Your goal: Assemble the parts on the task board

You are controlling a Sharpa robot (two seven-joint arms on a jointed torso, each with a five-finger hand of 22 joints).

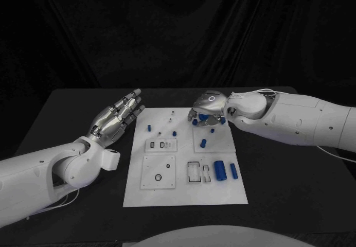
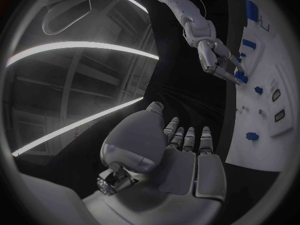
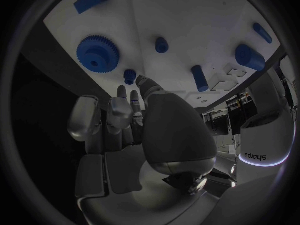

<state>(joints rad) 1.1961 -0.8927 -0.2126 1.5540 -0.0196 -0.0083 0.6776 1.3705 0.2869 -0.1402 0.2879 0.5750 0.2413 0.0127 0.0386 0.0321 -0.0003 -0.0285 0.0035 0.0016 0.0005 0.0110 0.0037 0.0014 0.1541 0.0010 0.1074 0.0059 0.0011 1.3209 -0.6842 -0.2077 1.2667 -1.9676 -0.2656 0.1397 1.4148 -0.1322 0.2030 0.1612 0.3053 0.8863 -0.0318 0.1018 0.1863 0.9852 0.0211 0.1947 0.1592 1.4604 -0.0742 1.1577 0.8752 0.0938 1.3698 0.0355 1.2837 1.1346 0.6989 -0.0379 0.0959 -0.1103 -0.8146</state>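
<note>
The white task board (image 1: pixel 185 193) lies in the middle of the black table. My right hand (image 1: pixel 208 109) hangs over its far right part, fingers pointing down at a blue gear (image 3: pixel 98 53) and a small blue peg (image 3: pixel 129 75). The fingertips (image 3: pixel 122 91) and thumb reach right up to that peg; whether they pinch it I cannot tell. My left hand (image 1: pixel 117 117) hovers flat with its fingers spread beside the board's left edge and holds nothing. The right hand (image 2: pixel 215 56) also shows in the left wrist view, fingers down on the board (image 2: pixel 269 110).
A thick blue cylinder (image 1: pixel 220 170) and a blue bar (image 1: pixel 233 171) lie on the board's near right part, beside rectangular slots (image 1: pixel 194 171). Small blue pegs (image 1: pixel 149 126) stand across the board's far half. Bare table runs along both sides of the board.
</note>
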